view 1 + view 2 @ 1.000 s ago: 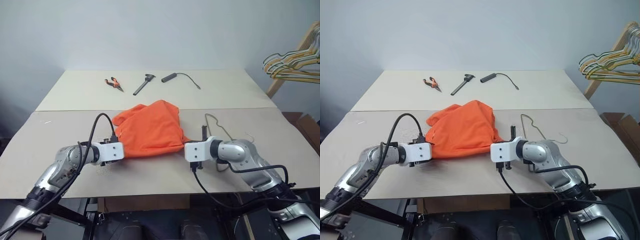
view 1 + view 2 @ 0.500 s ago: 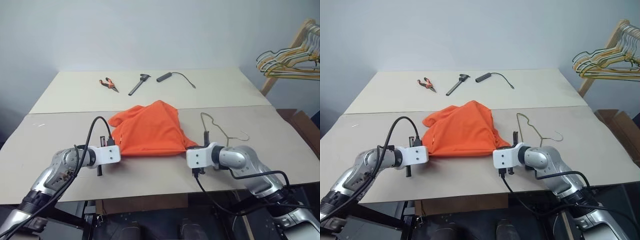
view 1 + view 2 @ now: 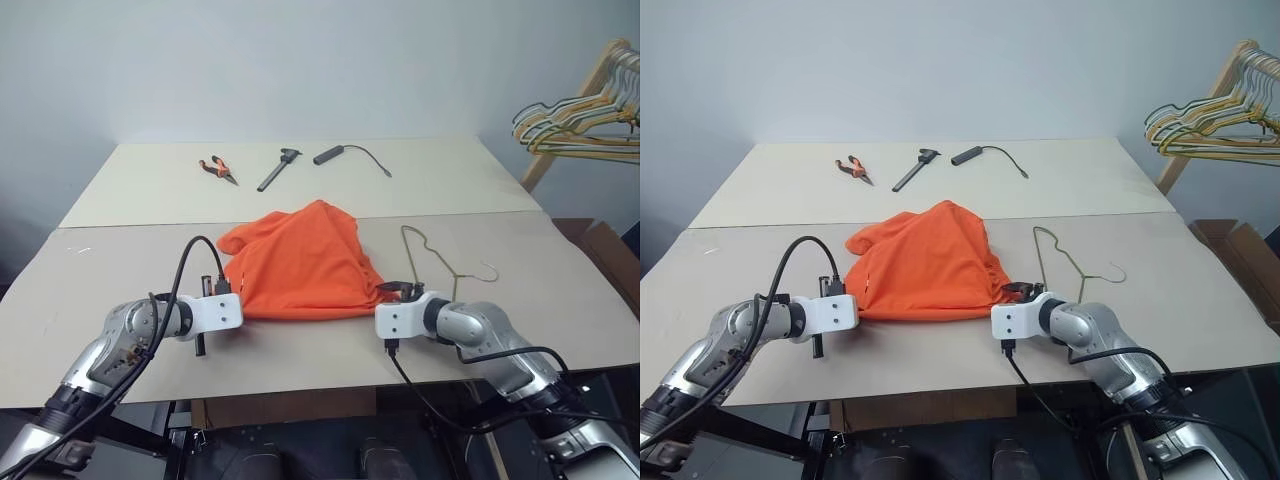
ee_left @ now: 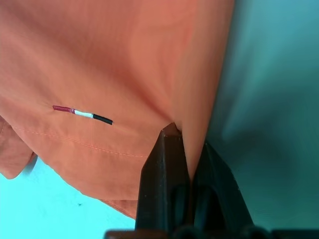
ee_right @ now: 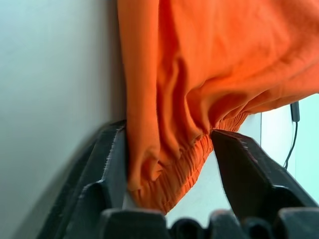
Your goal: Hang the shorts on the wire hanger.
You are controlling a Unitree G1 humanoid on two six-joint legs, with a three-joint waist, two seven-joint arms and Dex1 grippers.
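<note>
Orange shorts [image 3: 305,262] bunched on table [image 3: 120,260], beside hanger [image 3: 440,262]. My left gripper [image 4: 185,164] clamped on one corner; right gripper [image 5: 169,164] spread around waistband. Step: gripping. Next: pinch, lift.

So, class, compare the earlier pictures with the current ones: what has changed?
The left gripper closed on the shorts' edge. The right gripper, shut before, sank to the table and opened around the gathered waistband. The wire hanger and far tools stayed put.
</note>
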